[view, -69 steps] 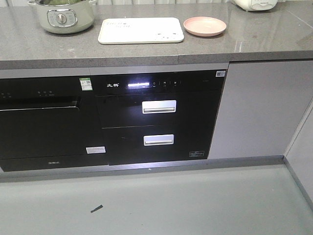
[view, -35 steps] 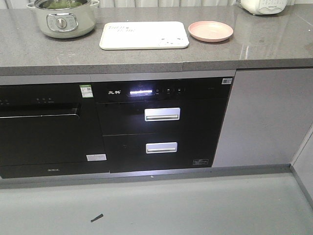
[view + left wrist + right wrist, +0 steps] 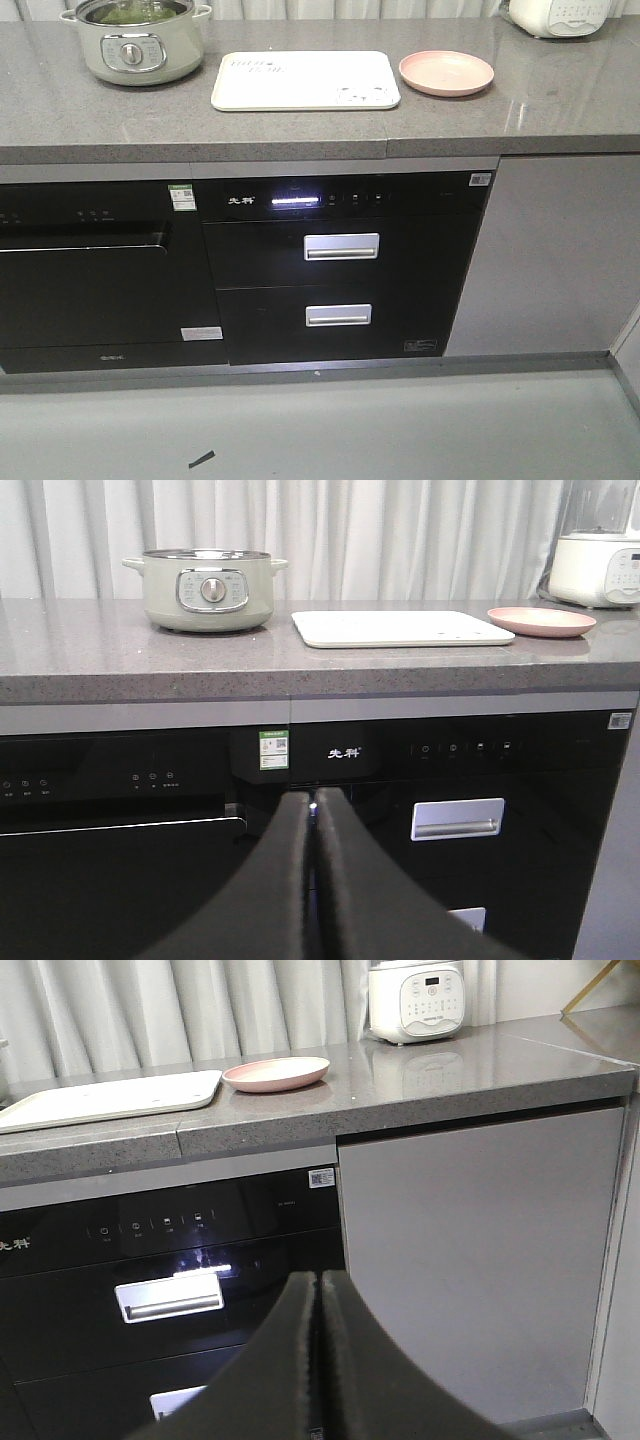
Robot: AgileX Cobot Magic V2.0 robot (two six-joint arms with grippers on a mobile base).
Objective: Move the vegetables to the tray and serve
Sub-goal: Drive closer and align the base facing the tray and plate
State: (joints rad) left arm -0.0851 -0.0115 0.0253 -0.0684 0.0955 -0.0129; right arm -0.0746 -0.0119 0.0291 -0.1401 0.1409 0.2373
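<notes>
Grey counter (image 3: 80,115) holds the cream tray (image 3: 305,82) near its front edge, between pot (image 3: 135,55) and plate (image 3: 446,72); green vegetables (image 3: 132,14) lie in the pot. Left claw (image 3: 313,815) and right claw (image 3: 319,1285) are pinched together, empty.

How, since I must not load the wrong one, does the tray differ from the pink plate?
The tray is rectangular with rounded corners; the plate is round. The tray is cream-white with faint printing; the plate is plain pink. The tray is clearly larger than the plate and lies left of it in the front view. Both are empty and lie flat on the grey counter.
</notes>
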